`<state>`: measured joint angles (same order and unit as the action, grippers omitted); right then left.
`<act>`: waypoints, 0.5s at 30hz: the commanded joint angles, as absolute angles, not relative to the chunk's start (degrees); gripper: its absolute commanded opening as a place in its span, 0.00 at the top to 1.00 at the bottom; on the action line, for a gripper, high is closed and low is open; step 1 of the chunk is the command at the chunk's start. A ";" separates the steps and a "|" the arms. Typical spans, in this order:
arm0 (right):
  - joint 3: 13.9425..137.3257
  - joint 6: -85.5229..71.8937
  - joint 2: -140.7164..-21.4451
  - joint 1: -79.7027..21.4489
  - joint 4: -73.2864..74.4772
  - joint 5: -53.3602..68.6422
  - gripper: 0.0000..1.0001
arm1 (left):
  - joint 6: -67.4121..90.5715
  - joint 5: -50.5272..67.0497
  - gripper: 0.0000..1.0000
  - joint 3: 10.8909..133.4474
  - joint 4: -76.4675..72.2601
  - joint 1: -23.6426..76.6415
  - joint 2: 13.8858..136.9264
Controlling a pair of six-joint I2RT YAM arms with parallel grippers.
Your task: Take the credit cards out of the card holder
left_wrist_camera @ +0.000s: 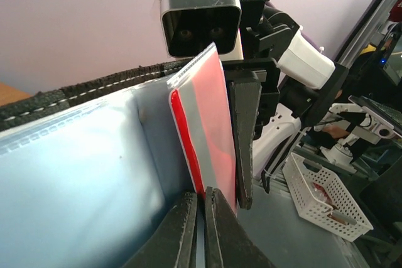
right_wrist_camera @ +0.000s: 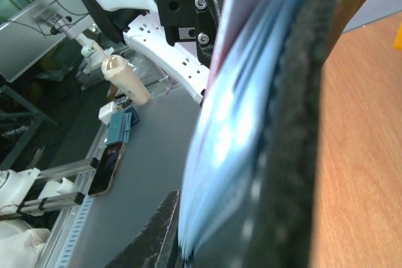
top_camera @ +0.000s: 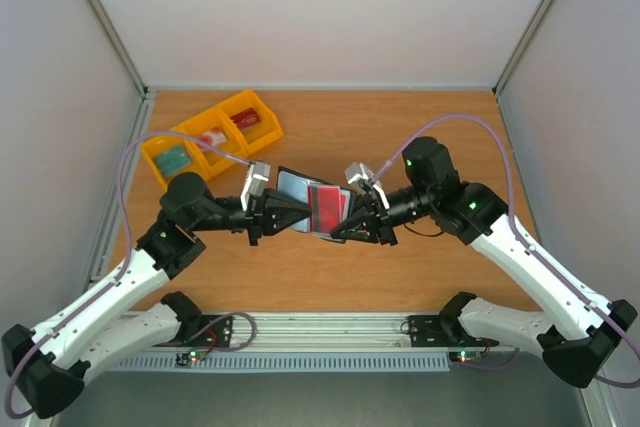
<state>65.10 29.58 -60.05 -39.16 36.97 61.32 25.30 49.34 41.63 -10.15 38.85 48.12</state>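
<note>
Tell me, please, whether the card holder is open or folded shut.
Open. In the overhead view the card holder is spread wide with its grey-blue lining exposed, and a red card shows against it.

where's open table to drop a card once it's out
Widest bare wood: the near strip between both arms and the front rail. Crowded: far left by the yellow bins, and centre, where left gripper and right gripper meet at the card holder.

My left fingers (left_wrist_camera: 182, 230) and right fingers (left_wrist_camera: 242, 123) crowd the card holder (top_camera: 292, 187) above the worktop (top_camera: 440, 267). The yellow bins (top_camera: 212, 137) block the far left; the near middle lies open.
</note>
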 commanded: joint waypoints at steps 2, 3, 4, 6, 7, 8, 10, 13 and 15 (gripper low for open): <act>66.44 30.41 -59.28 -39.86 32.08 65.13 0.85 | 25.84 46.72 0.94 42.19 -10.88 40.34 49.77; 66.57 30.40 -59.32 -39.89 32.15 65.12 0.85 | 25.97 47.19 0.94 42.19 -10.86 40.34 49.96; 66.73 30.50 -59.26 -39.82 32.29 65.05 0.85 | 26.27 47.64 0.94 42.26 -10.78 40.34 50.19; 66.95 30.78 -59.17 -39.88 32.55 64.54 0.84 | 26.56 48.57 0.93 42.41 -10.71 40.55 50.51; 67.09 30.99 -59.15 -39.88 32.60 64.31 0.84 | 26.35 48.75 0.91 42.51 -10.52 40.68 50.61; 67.14 31.14 -59.18 -39.88 32.64 63.97 0.84 | 25.93 48.68 0.90 42.47 -10.35 40.80 50.62; 67.32 31.50 -59.15 -39.86 32.38 63.46 0.84 | 25.61 48.17 0.89 42.23 -9.79 40.95 50.62; 67.75 32.19 -59.47 -39.84 32.20 62.94 0.84 | 25.89 48.05 0.90 41.96 -9.25 41.31 50.62; 67.89 32.86 -59.72 -39.86 32.48 62.35 0.84 | 25.85 48.03 0.92 42.09 -9.48 41.42 50.62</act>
